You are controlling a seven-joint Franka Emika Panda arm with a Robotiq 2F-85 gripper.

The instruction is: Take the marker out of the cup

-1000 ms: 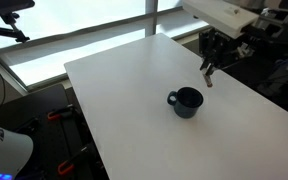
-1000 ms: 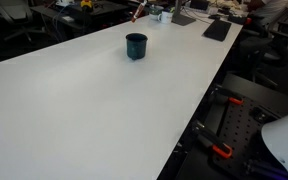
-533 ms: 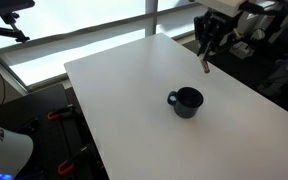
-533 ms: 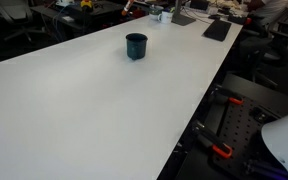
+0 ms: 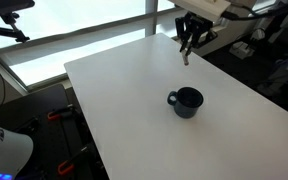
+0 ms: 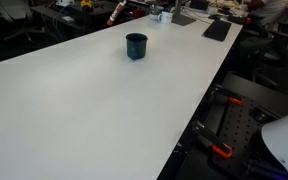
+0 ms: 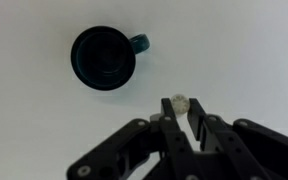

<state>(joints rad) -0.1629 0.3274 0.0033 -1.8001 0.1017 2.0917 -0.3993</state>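
The dark navy cup (image 5: 186,101) stands upright on the white table, handle to its left in that exterior view; it also shows in the other exterior view (image 6: 136,46) and in the wrist view (image 7: 104,57). My gripper (image 5: 186,52) hangs above the far part of the table, well away from the cup, shut on the marker (image 5: 186,56), which points down from the fingers. In the wrist view the gripper (image 7: 182,110) shows the marker's pale round end (image 7: 181,102) between the fingertips. In an exterior view the marker (image 6: 115,12) shows reddish at the far edge.
The white table (image 5: 134,90) fills the scene. Its far end holds dark flat items and clutter (image 6: 216,28). A window and a railing lie beyond the table edge (image 5: 84,35). Red clamps and black gear sit beside the table (image 6: 219,150).
My gripper has moved with the marker away from the cup, toward the far edge of the table. The cup has not moved.
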